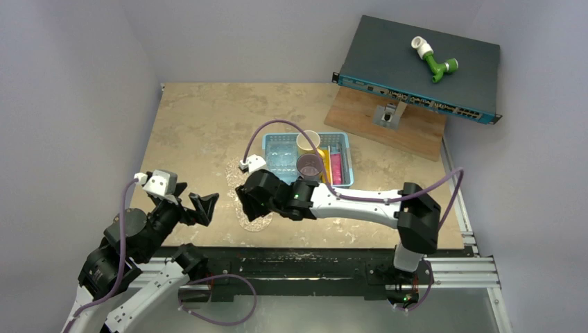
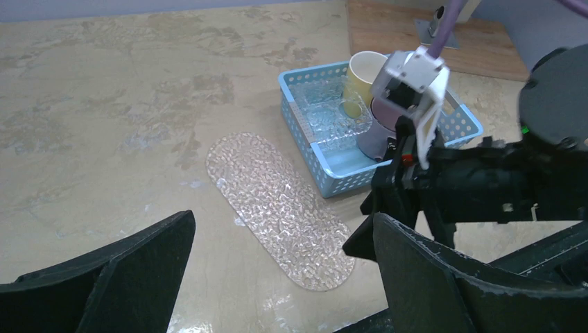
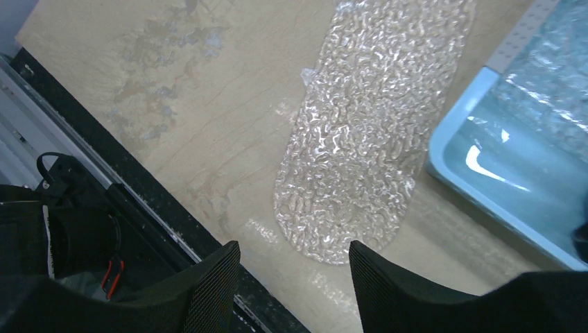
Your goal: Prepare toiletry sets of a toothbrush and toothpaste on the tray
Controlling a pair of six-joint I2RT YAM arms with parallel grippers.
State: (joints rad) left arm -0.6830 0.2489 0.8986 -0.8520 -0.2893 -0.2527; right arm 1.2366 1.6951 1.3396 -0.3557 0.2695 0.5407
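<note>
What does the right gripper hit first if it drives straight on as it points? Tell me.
Most likely the near rounded end of the clear, glittery oblong tray, which lies just ahead of the open right gripper; depth is unclear.

The right gripper (image 3: pixel 292 253) hung over the near part of the table (image 3: pixel 173 90). Its two dark ribbed fingers (image 3: pixel 208 291) were spread apart, and tabletop showed in the gap between them. The tray (image 3: pixel 367 118) lay flat on the tan, mottled surface. It ran slantwise from the upper right, with its rounded end just above the fingertips, and its clear face glittered with a rippled pattern. The light-blue basket (image 3: pixel 485 187) stood close against its right edge; whether they touched could not be told. The table's black edge (image 3: pixel 156 201) ran along the left. Beyond it were a metal rail (image 3: pixel 14 132), dark cables (image 3: pixel 48 166) and a small red piece (image 3: pixel 111 274).
</note>
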